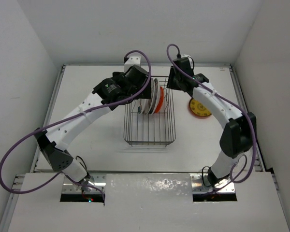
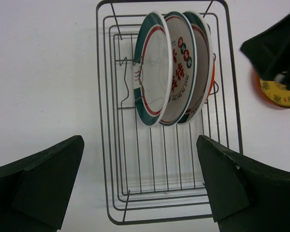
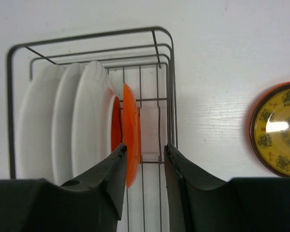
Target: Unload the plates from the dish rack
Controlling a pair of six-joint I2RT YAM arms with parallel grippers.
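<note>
The dark wire dish rack (image 1: pixel 150 133) stands mid-table. Three white plates with green and red rims (image 2: pixel 157 67) stand upright in its far end, with an orange plate (image 3: pixel 131 125) behind them on the right. A yellow plate with an orange rim (image 1: pixel 199 107) lies flat on the table right of the rack. My left gripper (image 2: pixel 140 141) is wide open and empty above the rack. My right gripper (image 3: pixel 145 146) is partly open over the rack's far right corner. The orange plate's rim is still ahead of its fingers, close to the left finger (image 3: pixel 113 169).
White walls close in the table on the left, back and right. The right arm's black wrist (image 2: pixel 275 48) hangs over part of the yellow plate (image 2: pixel 280 94). The rack's near half (image 2: pixel 164 169) holds only bare wires.
</note>
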